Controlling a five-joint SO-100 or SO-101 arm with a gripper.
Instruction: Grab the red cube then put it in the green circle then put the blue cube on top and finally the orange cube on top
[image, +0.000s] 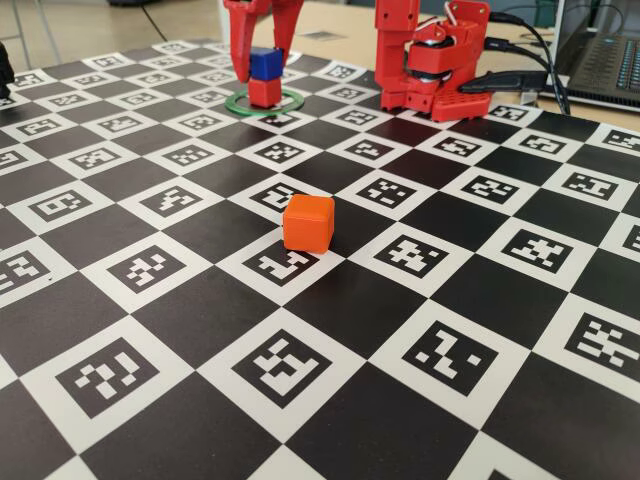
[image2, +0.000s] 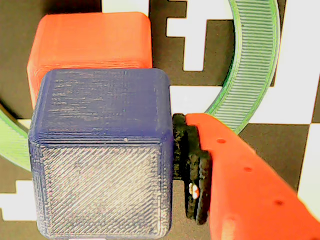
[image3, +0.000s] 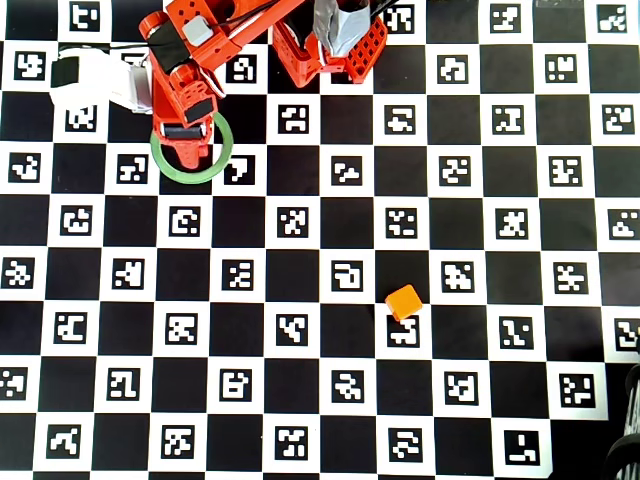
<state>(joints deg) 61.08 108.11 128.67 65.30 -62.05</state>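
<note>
Gripper (image: 262, 68) is what I check first: in the fixed view its red fingers straddle the blue cube (image: 264, 62) at the upper left of the frame, and in the wrist view one padded finger (image2: 192, 170) sits right at the cube's right side, with only a thin dark seam between them. I cannot see the other finger there, so I cannot tell whether the gripper is pinching the cube or has let go.

I see the blue cube (image2: 102, 155) stacked on the red cube (image: 264, 91), and the red one stands inside the green circle (image: 240, 104). The wrist view shows the blue cube sitting a little off square, leaving a strip of the red cube (image2: 90, 40) exposed along the top of the frame.

The orange cube (image: 308, 222) stands alone near the middle of the fixed view, well apart from the stack.

The tabletop (image: 330, 310) is a black-and-white checkerboard with a coded marker in each white square. Beyond it, at the upper right, I make out a bare wooden surface, cables and a laptop (image: 605, 60).

From overhead the arm (image3: 185, 80) hides the stack entirely; only the green circle (image3: 222, 155) and the orange cube (image3: 404, 301), lower right of centre, are clear.
</note>
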